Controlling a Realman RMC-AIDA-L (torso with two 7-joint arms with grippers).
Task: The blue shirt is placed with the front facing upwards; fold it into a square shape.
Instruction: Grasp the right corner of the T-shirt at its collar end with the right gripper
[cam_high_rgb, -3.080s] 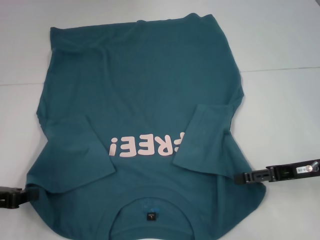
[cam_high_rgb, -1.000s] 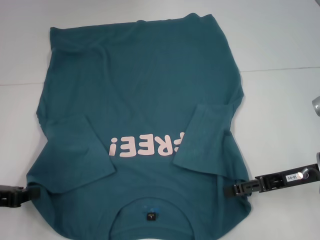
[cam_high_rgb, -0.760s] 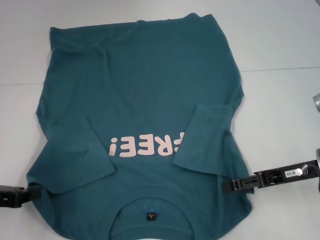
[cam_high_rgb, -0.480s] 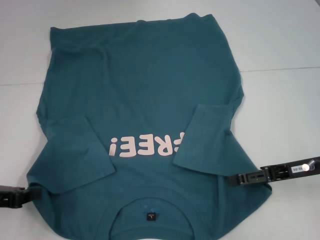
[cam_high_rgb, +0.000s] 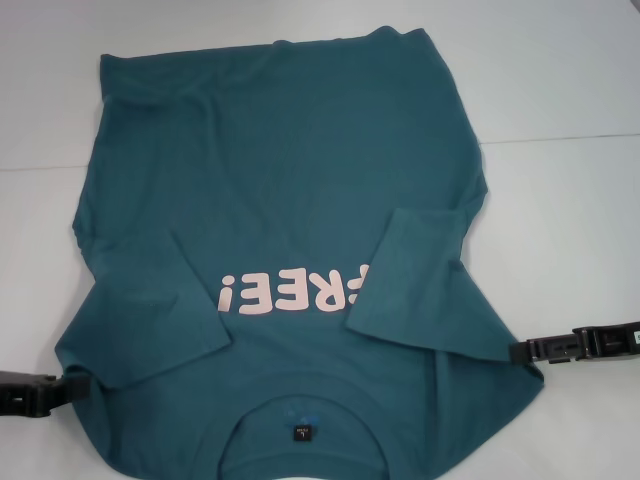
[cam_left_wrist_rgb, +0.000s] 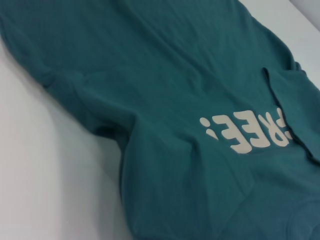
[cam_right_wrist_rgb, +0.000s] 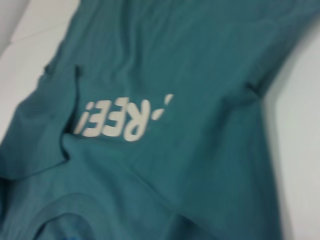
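Both sleeves are already folded in over the chest of the blue shirt (cam_high_rgb: 290, 200), which lies flat on the white table (cam_high_rgb: 560, 90) with its collar nearest the robot and the pink lettering facing up. The left gripper (cam_high_rgb: 60, 388) sits at the shirt's left shoulder edge and the right gripper (cam_high_rgb: 520, 351) at the right shoulder edge, the left with its fingers pinched on cloth, though I cannot tell whether the right has its fingers spread or pinched. By my read we're early on, with the body still at full length, so the fold that brings collar and hem together into a square remains to be done.

The blue shirt (cam_high_rgb: 290, 200) covers the middle of the white surface (cam_high_rgb: 560, 200), leaving bare lanes along both sides and beyond the hem, with the left gripper (cam_high_rgb: 62, 388) and right gripper (cam_high_rgb: 515, 351) at its shoulder edges.
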